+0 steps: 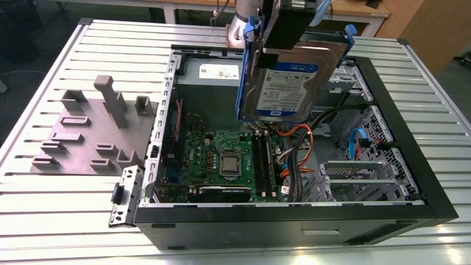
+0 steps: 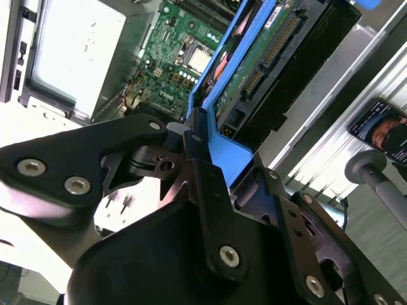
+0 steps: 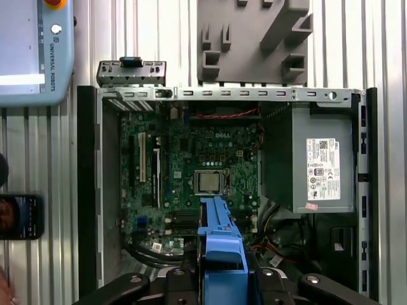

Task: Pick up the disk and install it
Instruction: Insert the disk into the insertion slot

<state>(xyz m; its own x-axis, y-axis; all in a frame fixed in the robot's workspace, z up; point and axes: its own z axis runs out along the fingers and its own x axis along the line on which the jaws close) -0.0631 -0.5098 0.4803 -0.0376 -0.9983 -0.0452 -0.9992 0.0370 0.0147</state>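
The gripper (image 1: 279, 47) is clamped on the disk (image 1: 290, 83), its black fingers (image 2: 210, 190) pinching the blue bracket at the drive's top edge. The disk hangs on edge in the air, label facing the exterior camera, over the middle of the open computer case (image 1: 294, 221). In the first wrist view the bracket shows edge-on above the motherboard (image 3: 191, 165), with the grey power supply (image 3: 318, 165) off to one side.

The case lies on its side on a slatted aluminium table (image 1: 66, 210), its panel off and its cables and boards exposed. At the exterior view's right end of the case sits a grey metal drive cage (image 1: 360, 176). On the exterior view's left, just beside the case, a grey fixture plate (image 1: 88, 132) with upright blocks lies flat on the slats.

Also on the table, apart from the case, are a pale control pendant (image 3: 32, 51) and a phone (image 3: 19, 216). Behind the table stands a light wooden desk (image 1: 360, 14), with dark floor (image 1: 30, 33) at the exterior view's far left.
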